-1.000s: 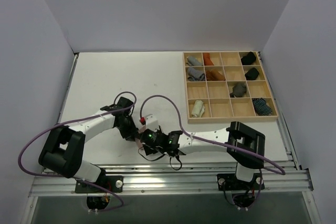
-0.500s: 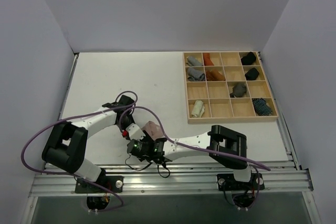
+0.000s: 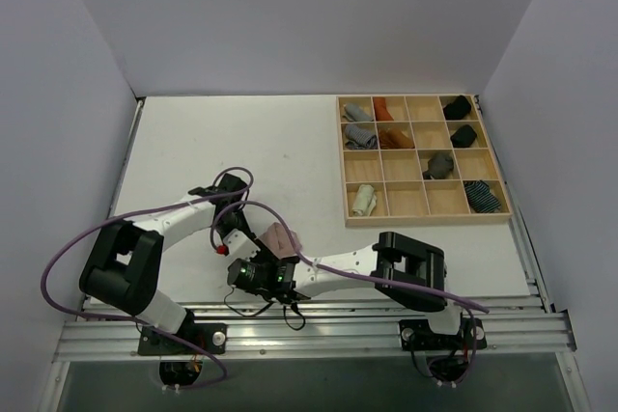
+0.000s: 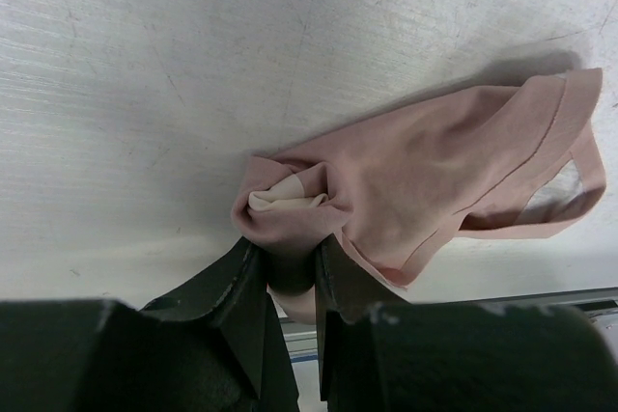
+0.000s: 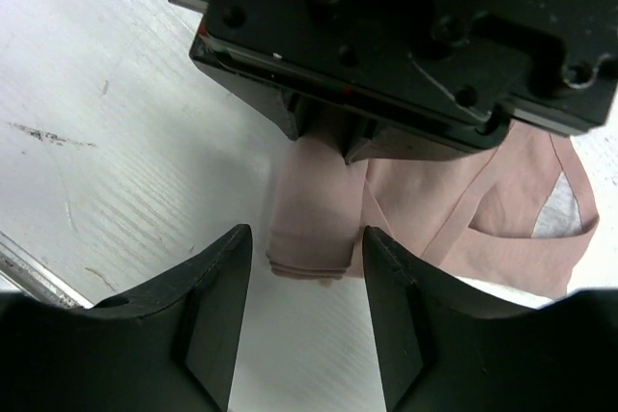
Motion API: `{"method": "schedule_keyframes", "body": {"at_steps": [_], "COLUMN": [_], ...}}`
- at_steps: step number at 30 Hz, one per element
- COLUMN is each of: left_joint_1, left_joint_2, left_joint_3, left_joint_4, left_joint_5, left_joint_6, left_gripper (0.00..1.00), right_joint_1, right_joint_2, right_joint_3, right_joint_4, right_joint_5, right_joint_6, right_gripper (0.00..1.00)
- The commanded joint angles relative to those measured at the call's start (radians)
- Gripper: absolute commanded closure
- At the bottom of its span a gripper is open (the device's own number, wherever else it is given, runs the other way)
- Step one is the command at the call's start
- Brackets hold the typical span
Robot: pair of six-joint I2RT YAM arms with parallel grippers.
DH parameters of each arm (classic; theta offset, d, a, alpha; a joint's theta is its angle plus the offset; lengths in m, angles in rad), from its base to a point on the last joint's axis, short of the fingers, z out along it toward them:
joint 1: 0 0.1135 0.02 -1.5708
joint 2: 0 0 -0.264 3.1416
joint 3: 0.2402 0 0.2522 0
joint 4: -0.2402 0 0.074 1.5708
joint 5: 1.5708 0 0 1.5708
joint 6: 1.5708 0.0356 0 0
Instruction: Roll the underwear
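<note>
Left wrist view showed the left hand (image 4: 290,262) pinching the started roll of the pink underwear (image 4: 425,180). Its two fingers were pressed onto the bunched cloth, and a beige lining peeked out of the coil's middle. That hold probably served to anchor the roll so it would not spring loose. Past the fingertips and off to that hand's right, the unrolled part lay flat on the worktop (image 4: 145,94), with one leg opening showing at the far edge.

The right hand (image 5: 304,248) faced the left one head-on. Its fingers were spread to either side of the roll's free end and apparently clear of it, likely lined up to take the roll or turn it further. From that side the left hand's body sat right behind the roll, so there was little room to close in.

Well beyond both hands stood a wooden tray (image 3: 425,221) of compartments holding other rolls. A pale roll (image 3: 364,201) in the corner compartment nearest the hands might have been the second pair, though it was too small to tell.
</note>
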State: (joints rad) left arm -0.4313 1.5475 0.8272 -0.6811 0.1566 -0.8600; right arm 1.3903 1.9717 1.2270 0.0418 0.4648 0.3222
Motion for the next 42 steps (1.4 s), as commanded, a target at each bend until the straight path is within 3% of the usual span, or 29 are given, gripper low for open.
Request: {"method": "schedule_keyframes", "body": {"at_steps": [1,7,12,14,15,18,20,27,42], "left_joint_1": [-0.009,-0.011,-0.011,-0.011,-0.011,-0.003,0.008,0.057,0.057], "left_joint_2": [0.059,0.069,0.077,0.079,0.077,0.054,0.028,-0.041,-0.257], "left_joint_3": [-0.042,-0.031,-0.022,-0.013,-0.004,0.050,0.075,0.118,-0.002], "left_joint_4": [-0.084,-0.103,-0.098,-0.092,-0.094,-0.118,-0.124,-0.109,-0.011], "left_joint_5": [-0.031,-0.011,0.018,0.040,0.041,0.008,-0.021,-0.065,-0.069], "left_joint_6": [0.013,0.006,0.001,0.000,0.001,0.013,0.019,0.027,0.009], "left_gripper": [0.98,0.98,0.98,0.96,0.93,0.66,0.53,0.41,0.39], "right_joint_1": [0.007,0.009,-0.002,-0.037,-0.057,-0.135,-0.174,-0.201,-0.243], "right_joint_2": [0.016,0.050,0.041,0.024,0.013,-0.036,-0.054,-0.036,0.065], "right_joint_3": [0.029,0.035,0.000,-0.041,-0.070,-0.206,-0.268,-0.451,-0.552], "right_joint_4": [0.029,0.027,0.046,0.064,0.085,0.197,0.268,0.418,0.619], "right_joint_5": [0.031,0.083,0.078,0.019,-0.094,-0.292,-0.366,-0.554,-0.658], "right_joint_6": [-0.034,-0.032,-0.022,0.011,0.058,0.148,0.234,0.386,0.532], "right_gripper": [0.55,0.62,0.90,0.97,0.98,1.00,1.00,1.00,1.00]}}
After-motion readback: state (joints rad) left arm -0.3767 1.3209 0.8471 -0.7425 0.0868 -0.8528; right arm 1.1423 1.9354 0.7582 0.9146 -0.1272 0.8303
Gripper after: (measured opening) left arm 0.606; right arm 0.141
